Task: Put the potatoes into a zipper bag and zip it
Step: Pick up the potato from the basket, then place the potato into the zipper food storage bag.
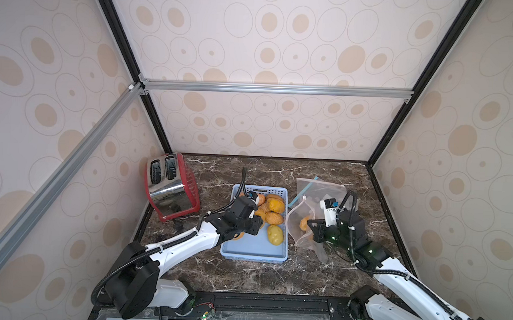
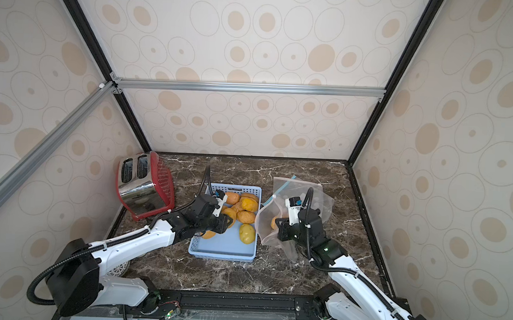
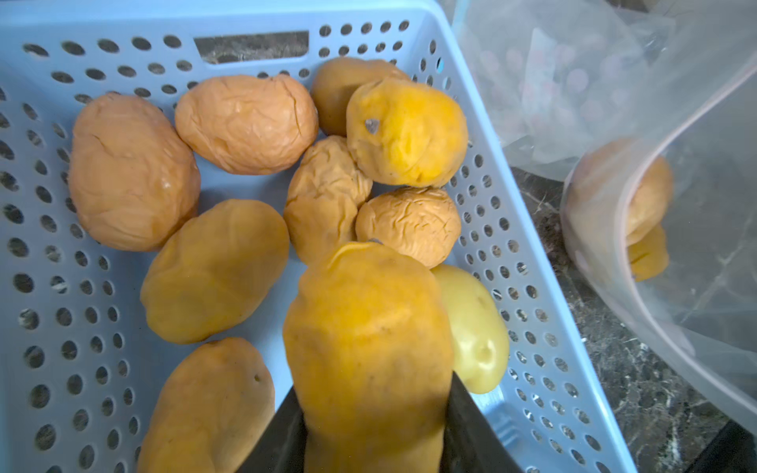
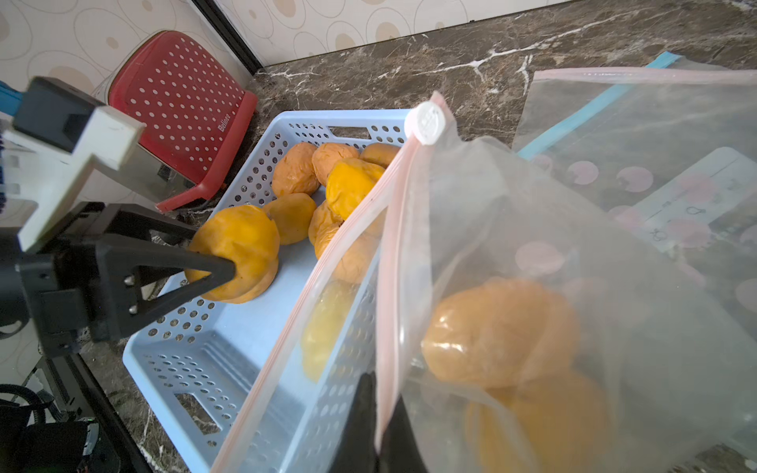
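Several orange-tan potatoes (image 3: 245, 123) lie in a blue perforated basket (image 1: 254, 254), along with a pale yellow one (image 1: 275, 235). My left gripper (image 3: 368, 434) is shut on one orange potato (image 3: 368, 348), held just above the others; the right wrist view shows this grip (image 4: 229, 262) from the side. A clear zipper bag (image 4: 532, 245) with a pink zip strip and white slider (image 4: 426, 123) stands open beside the basket. My right gripper (image 4: 383, 426) is shut on its rim. Two potatoes (image 4: 499, 331) sit inside the bag.
A red and chrome toaster (image 1: 171, 186) stands at the back left by the wall. Behind the held bag, another clear bag with a blue zip strip (image 1: 322, 187) lies flat. Patterned walls close in the dark marble table (image 1: 244, 276) on three sides.
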